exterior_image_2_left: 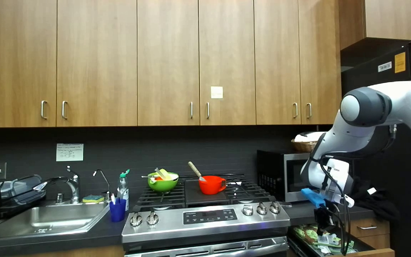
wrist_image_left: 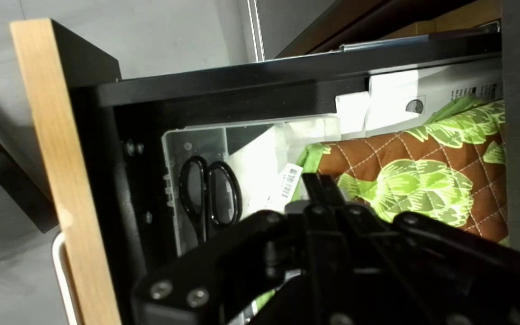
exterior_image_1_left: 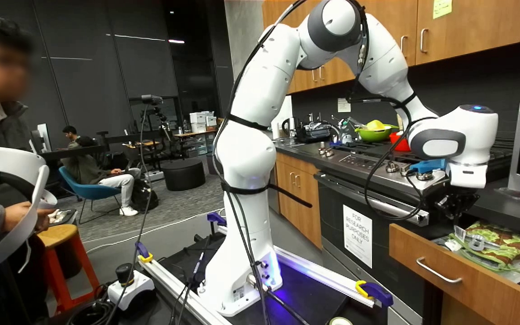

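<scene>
we've got a brown quilted cloth [wrist_image_left: 422, 189] with pale diamond stitching, lime-green leafy print and green edging, scissors [wrist_image_left: 203, 194] with black handles, our all-black hand [wrist_image_left: 319, 177], warm wood-tone drawer front [exterior_image_1_left: 470, 280], orangey-red cup [exterior_image_2_left: 211, 185], bright green bowl [exterior_image_2_left: 163, 185], blue tumbler [exterior_image_2_left: 117, 210]

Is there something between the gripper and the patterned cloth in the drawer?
In the wrist view, nothing visible lies between the shut gripper and the patterned cloth; the scissors lie off to the side. But in an exterior view a clear piece shows below the gripper; I cannot tell whether it blocks.
</scene>
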{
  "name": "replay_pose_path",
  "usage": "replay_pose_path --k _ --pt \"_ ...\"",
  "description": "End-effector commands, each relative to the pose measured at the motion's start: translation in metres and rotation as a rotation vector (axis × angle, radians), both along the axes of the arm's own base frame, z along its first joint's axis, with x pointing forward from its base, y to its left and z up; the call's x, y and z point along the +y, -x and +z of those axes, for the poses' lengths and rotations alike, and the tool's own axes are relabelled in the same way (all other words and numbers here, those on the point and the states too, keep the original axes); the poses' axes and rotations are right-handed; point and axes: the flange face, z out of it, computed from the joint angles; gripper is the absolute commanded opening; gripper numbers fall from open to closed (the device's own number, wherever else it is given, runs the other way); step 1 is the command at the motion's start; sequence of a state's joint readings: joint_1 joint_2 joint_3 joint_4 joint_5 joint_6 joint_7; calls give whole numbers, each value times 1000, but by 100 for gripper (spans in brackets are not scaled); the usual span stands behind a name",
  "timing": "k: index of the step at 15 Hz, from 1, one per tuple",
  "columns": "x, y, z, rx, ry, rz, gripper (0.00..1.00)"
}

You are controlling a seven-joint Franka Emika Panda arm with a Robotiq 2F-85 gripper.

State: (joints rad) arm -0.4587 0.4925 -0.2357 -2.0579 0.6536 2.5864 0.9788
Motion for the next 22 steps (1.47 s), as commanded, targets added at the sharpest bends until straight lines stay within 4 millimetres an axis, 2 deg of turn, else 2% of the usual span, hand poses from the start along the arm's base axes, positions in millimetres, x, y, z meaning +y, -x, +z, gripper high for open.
replay_pose_path --k 1,7,11,17,22 --pt "1 19 6 2 -1 -18 31" --pt "-31 67 -7 67 50 -120 70" --pt "-30 79 -8 74 59 -130 98" --pt "-16 74 -7 70 72 -107 100" --pt "-17 57 -10 50 153 -114 100"
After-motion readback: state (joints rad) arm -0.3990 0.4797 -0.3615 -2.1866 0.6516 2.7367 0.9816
